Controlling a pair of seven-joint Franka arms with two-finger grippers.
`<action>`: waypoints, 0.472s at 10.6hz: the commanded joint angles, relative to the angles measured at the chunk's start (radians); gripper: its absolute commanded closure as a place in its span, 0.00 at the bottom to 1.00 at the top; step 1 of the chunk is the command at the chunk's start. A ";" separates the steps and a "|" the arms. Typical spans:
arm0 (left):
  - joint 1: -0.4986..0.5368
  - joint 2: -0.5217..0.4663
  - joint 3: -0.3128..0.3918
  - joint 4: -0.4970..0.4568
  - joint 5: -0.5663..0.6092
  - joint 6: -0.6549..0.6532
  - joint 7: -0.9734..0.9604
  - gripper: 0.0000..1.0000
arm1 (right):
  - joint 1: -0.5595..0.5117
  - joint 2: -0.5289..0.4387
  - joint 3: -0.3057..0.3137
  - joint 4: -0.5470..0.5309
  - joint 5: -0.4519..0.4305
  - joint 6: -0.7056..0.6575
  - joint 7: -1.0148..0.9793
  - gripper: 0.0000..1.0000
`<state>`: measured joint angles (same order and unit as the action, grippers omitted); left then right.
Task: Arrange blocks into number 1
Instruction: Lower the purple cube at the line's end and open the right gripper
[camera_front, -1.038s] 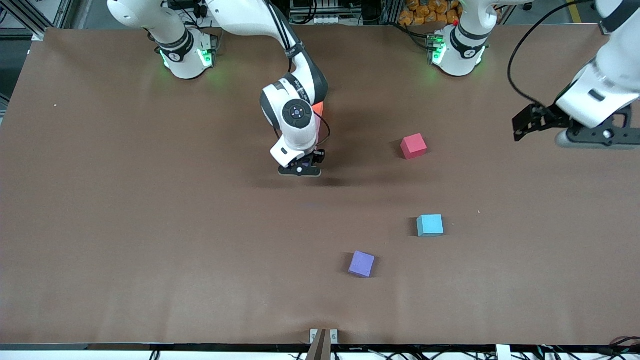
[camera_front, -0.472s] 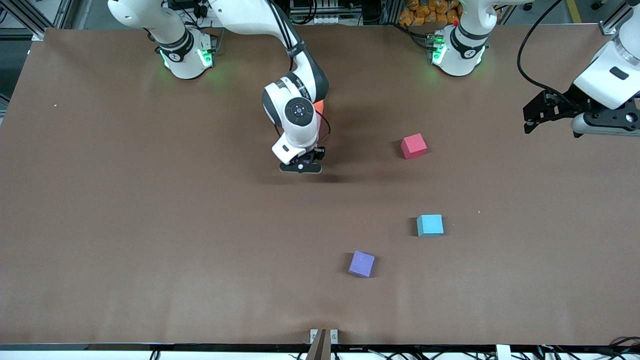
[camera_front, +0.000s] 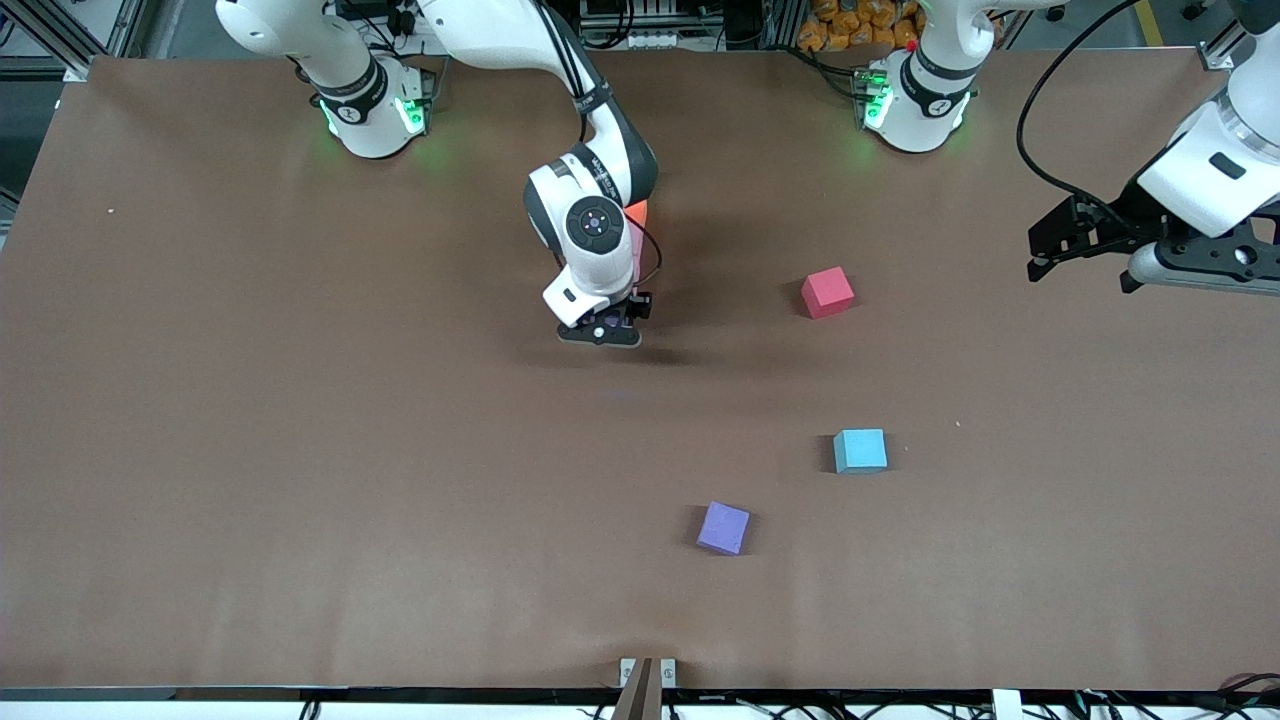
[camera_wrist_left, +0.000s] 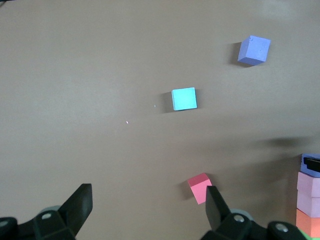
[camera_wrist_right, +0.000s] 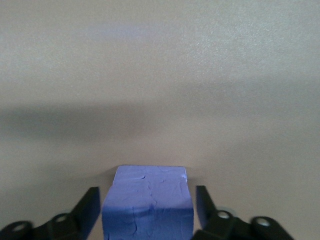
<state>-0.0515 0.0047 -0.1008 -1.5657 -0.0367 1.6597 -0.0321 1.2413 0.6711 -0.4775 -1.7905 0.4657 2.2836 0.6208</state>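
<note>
My right gripper (camera_front: 600, 335) (camera_wrist_right: 147, 192) is low at the table's middle, open, its fingers standing either side of a purple block (camera_wrist_right: 147, 200) with a small gap on each side. In the left wrist view this purple block (camera_wrist_left: 311, 161) ends a straight row with two light pink blocks (camera_wrist_left: 308, 183) (camera_wrist_left: 308, 202), an orange one (camera_wrist_left: 307, 220) and a sliver of green (camera_wrist_left: 316, 233). My right arm hides that row in the front view, except a bit of orange (camera_front: 637, 214) and pink. A second purple cube (camera_front: 723, 527) lies apart. My left gripper (camera_front: 1080, 272) (camera_wrist_left: 147, 200) hangs open and empty.
A red cube (camera_front: 827, 293) lies toward the left arm's end from the row, and a cyan cube (camera_front: 860, 450) lies nearer the front camera than it. The loose purple cube is nearest the front camera. My left arm hangs over its own end of the table.
My left arm swung a little away from the front camera and back, staying over its end of the table. The right hand shifted only slightly over the purple block.
</note>
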 joint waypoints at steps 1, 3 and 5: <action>0.007 -0.009 -0.007 0.013 -0.034 -0.024 0.031 0.00 | 0.006 -0.045 -0.030 -0.018 0.018 -0.003 -0.007 0.00; 0.007 -0.015 -0.008 -0.013 -0.035 -0.031 0.031 0.00 | 0.006 -0.092 -0.105 -0.009 0.008 -0.038 -0.073 0.00; 0.002 -0.022 -0.023 -0.019 -0.026 -0.032 0.011 0.00 | 0.007 -0.133 -0.247 0.046 0.008 -0.163 -0.218 0.00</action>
<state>-0.0534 0.0030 -0.1128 -1.5697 -0.0454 1.6396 -0.0319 1.2411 0.6000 -0.6357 -1.7603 0.4661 2.2124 0.4974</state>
